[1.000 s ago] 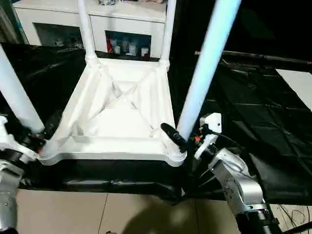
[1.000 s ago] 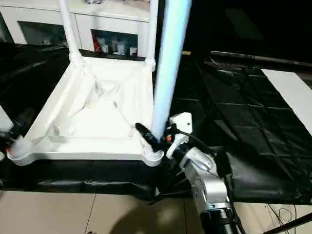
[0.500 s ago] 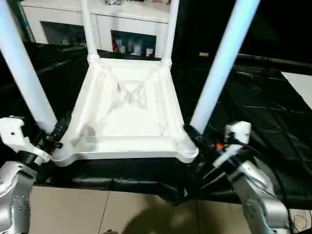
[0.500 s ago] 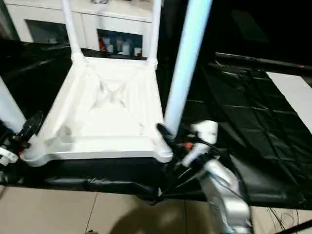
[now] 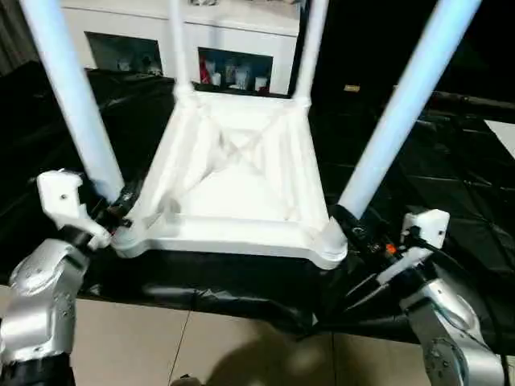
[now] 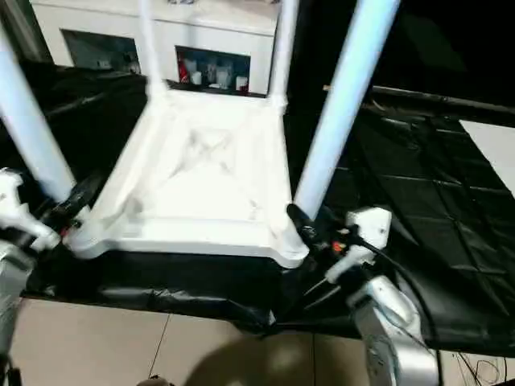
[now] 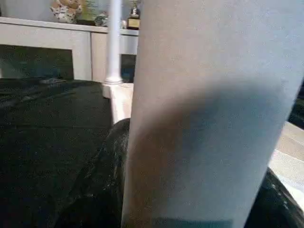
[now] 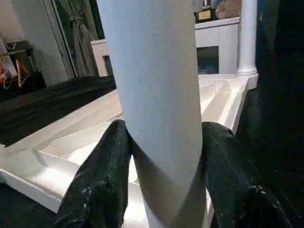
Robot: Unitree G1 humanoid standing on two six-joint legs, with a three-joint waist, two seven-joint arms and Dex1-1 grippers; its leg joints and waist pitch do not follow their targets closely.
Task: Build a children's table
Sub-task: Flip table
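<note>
Black-sheeted bench; white glass-front cabinet behind, tiled floor below. Left end effector, right end effector each clamp white tube leg.

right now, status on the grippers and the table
Left gripper shut on near left leg. Right gripper shut on near right leg. Tabletop upside down, four legs socketed. Nothing blocking.

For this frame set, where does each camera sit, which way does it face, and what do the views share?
Left eye: head, facing forward-down at the upturned tabletop; the silver forearms show.
Right eye: the same scene from slightly aside, right gripper at the near right leg.
Left wrist: along the left gripper, against the near left leg.
Right wrist: black fingers either side of that right leg.
Shared: the far legs and white cabinet.
</note>
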